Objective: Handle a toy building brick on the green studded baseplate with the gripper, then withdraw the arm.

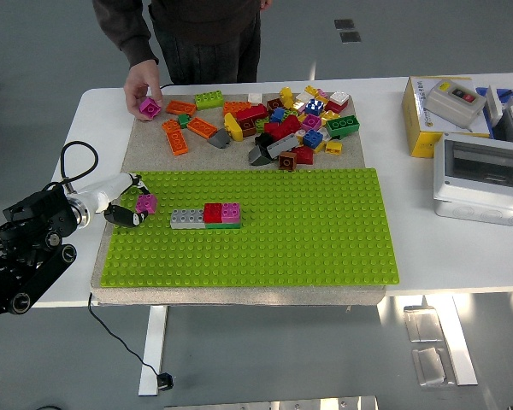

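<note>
Brick in question: a small magenta brick, sitting at the left end of the green baseplate, just left of a short row made of a grey brick, a red brick and a pink brick. The left hand comes in from the left edge on its black arm, its fingers curled around the magenta brick from both sides; it appears to have the brick pinched, though whether the brick is seated on the studs or lifted just clear cannot be told from this view.

Handling assessment: the brick looks like rigid moulded plastic, light, hard and smooth-sided, unlikely to deform or break. The smooth walls could slip in a loose pinch. Best hold is across two opposite side walls, low enough to stay square, leaving the studded top free. Pressing onto the plate would need a straight downward push.

The right hand is not visible. At the far side, a person's hand rests on another magenta brick beside the loose brick pile on the white table.
</note>
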`<state>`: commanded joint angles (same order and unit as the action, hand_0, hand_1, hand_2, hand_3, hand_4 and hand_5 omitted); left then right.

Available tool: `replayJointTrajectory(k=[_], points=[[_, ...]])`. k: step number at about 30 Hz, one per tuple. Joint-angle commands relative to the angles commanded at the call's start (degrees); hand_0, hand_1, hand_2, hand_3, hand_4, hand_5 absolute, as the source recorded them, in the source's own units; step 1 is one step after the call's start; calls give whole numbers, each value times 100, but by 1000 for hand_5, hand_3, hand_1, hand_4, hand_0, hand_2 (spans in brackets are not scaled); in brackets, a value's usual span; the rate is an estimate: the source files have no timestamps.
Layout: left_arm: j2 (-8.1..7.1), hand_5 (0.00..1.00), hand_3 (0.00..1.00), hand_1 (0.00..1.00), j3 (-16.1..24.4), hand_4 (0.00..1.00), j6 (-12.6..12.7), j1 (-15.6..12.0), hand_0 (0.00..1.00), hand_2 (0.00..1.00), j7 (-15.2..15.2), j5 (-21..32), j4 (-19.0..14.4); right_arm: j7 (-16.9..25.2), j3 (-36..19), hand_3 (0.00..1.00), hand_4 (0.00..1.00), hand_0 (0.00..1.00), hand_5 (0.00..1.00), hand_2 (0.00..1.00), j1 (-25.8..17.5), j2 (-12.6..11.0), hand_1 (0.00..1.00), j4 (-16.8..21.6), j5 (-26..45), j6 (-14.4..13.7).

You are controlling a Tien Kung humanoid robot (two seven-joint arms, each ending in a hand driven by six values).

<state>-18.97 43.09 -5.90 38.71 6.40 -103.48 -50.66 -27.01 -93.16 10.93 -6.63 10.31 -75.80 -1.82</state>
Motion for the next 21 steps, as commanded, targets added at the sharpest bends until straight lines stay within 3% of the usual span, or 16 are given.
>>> replayJointTrajectory(k=[6,12,16,21], points=[[-103,207,555,998,588,562,-124,-144,998,998,248,-242,-595,16,28,757,648,663,998,612,-4,-17,582,0,64,-11],[-197,215,548,998,966,573,-507,-278,998,997,627,-111,-1316,22,39,757,651,663,998,610,-18,-29,581,0,124,-30],[-130,220,549,998,992,579,-779,-379,998,990,1009,-125,-1765,11,28,758,648,663,998,611,-30,-31,586,0,121,-32],[30,216,559,998,886,583,-841,-390,998,989,1268,-144,-2122,29,45,758,647,664,998,611,-42,-20,589,0,121,-36]])
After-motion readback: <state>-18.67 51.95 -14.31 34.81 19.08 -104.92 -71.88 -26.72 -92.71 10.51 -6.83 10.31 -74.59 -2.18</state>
